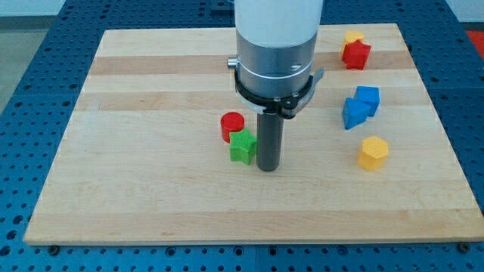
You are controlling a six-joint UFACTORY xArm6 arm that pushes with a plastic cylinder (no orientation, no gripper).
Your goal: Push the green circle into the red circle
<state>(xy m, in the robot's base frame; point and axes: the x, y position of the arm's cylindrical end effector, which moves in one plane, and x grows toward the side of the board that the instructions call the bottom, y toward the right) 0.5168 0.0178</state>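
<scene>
My tip point(268, 168) sits just right of the green block point(243, 146), apparently touching it. That block touches the red circle point(233, 125) behind it. I have no gripper, only a rod holding nothing.

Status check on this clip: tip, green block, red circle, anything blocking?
My tip down on board, right against green block, on its view-right side. Green block touching red circle, just below it. Nothing between them; other blocks far right.

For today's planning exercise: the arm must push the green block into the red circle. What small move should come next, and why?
Probably a short push toward the view's upper left. My tip sits just right of the green block, which looks star-shaped rather than round and already seems to touch the red circle above it.
</scene>
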